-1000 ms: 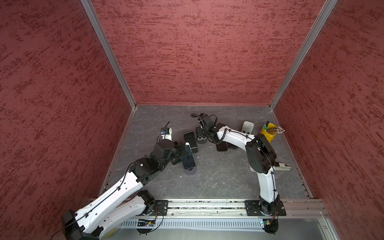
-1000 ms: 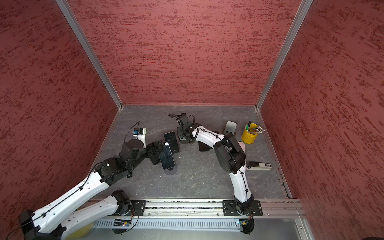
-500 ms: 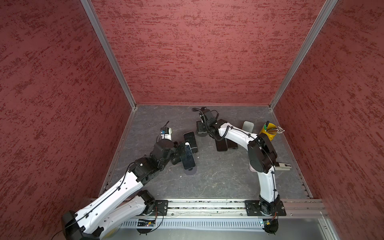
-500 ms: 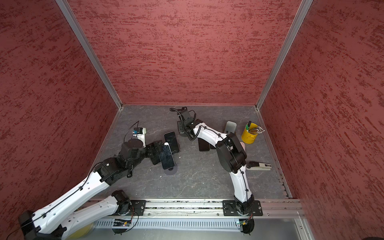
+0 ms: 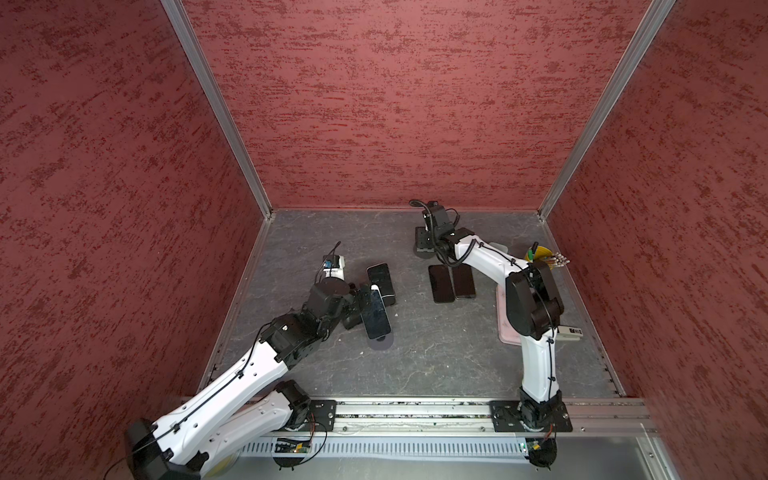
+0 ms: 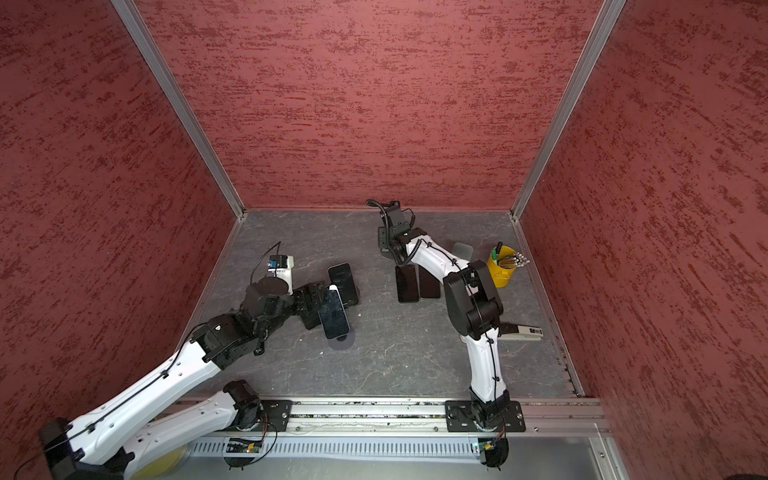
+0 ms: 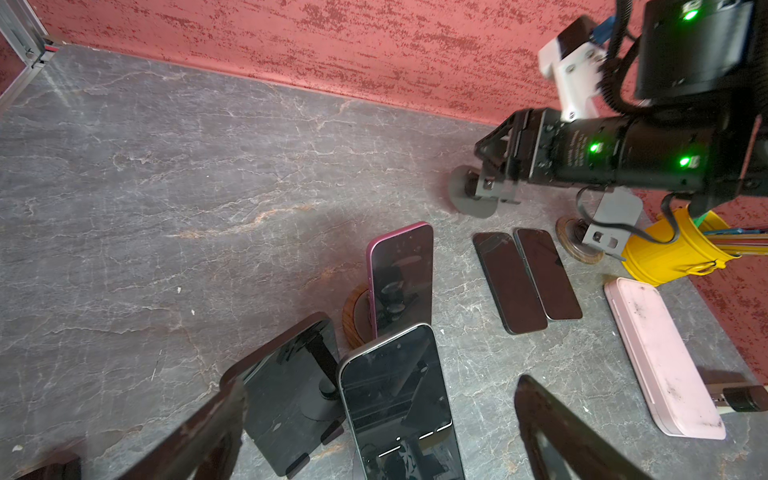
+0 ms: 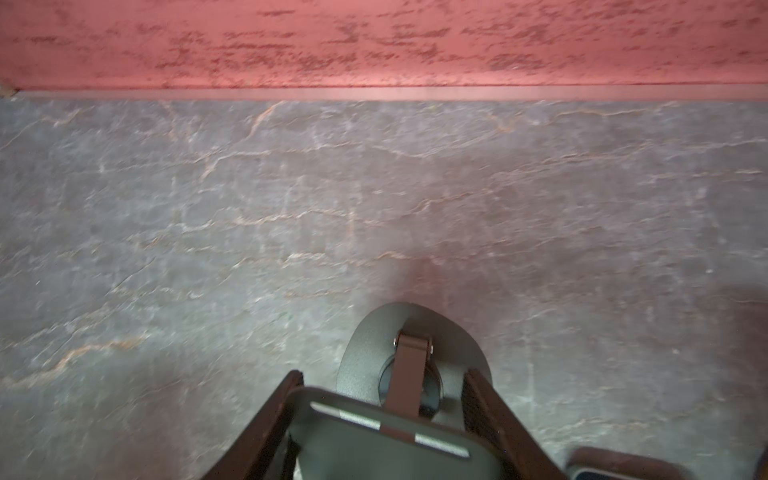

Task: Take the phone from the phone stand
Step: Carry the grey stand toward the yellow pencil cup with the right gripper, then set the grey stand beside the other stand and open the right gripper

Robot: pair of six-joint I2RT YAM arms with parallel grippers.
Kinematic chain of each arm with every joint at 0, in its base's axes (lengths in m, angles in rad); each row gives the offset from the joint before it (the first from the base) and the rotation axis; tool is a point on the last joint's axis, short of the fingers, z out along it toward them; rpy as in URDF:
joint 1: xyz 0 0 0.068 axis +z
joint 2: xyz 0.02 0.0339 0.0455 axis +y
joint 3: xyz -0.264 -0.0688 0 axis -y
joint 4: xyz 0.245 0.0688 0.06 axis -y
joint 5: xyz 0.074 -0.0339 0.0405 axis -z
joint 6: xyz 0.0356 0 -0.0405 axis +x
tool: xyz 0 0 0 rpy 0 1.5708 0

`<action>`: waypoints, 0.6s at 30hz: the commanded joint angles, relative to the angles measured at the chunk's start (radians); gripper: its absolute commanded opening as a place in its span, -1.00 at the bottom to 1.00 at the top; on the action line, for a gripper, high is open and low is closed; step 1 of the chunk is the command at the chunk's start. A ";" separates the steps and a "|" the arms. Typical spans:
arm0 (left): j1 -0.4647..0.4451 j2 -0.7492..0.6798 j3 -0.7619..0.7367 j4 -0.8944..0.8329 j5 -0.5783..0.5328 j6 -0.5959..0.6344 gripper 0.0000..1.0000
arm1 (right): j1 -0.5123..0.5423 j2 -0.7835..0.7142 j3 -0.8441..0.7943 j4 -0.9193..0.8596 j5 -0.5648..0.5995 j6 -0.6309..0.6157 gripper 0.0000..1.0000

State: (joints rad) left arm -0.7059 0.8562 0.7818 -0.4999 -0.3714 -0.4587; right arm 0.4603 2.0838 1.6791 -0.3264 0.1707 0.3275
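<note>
Red stippled walls [image 5: 395,104] on three sides; grey, veined tabletop [image 5: 436,357] below.

Changed in the last second: the right arm only. The right gripper [image 8: 382,380], jaws pressed against both sides of an empty stand [image 8: 386,453], has taken it away from the two flat phones [image 5: 440,283] and on toward the back wall, where it now sits in both top views. The right wrist view is smeared, so the arm is likely still travelling. The stand's round base is on the tabletop or just over it; cannot tell which.

Left arm: no shift that I can make out. The left gripper [image 7: 380,386] stays spread wide, one finger on each side of the silver-edged phone [image 7: 399,415], apart from it as far as the wrist view shows. That phone leans on its phone stand [image 5: 381,345], left of the tabletop's middle, still seated. A black glossy slab [image 7: 286,395] stands between one finger and the phone; phone or bare plate, cannot tell. Just behind, a pink-edged phone [image 7: 401,270] is propped upright.

Reading: the bare stand is being parked out of the way, so that side looks finished. The work left is on the left: phone not gripped, not lifted. Next move, I judge, is to close on its long edges and draw it up off the rest. Risks: the black slab gets caught in the closing jaws, or the light stand tips or drags along.
</note>
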 commanded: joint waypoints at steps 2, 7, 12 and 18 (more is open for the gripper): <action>0.006 0.014 0.038 0.009 0.005 0.000 0.99 | -0.051 -0.016 -0.014 0.071 0.033 -0.002 -0.02; 0.005 0.036 0.058 0.013 0.015 0.000 0.99 | -0.105 -0.011 -0.043 0.091 0.028 0.009 -0.02; 0.003 0.055 0.073 0.015 0.017 -0.010 0.99 | -0.150 -0.010 -0.080 0.102 0.013 0.019 -0.01; 0.001 0.088 0.093 -0.001 0.011 -0.033 0.99 | -0.195 -0.009 -0.119 0.109 -0.002 0.023 0.04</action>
State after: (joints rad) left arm -0.7059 0.9321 0.8425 -0.5007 -0.3603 -0.4759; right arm 0.2802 2.0838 1.5711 -0.2588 0.1696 0.3355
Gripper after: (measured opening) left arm 0.996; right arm 0.588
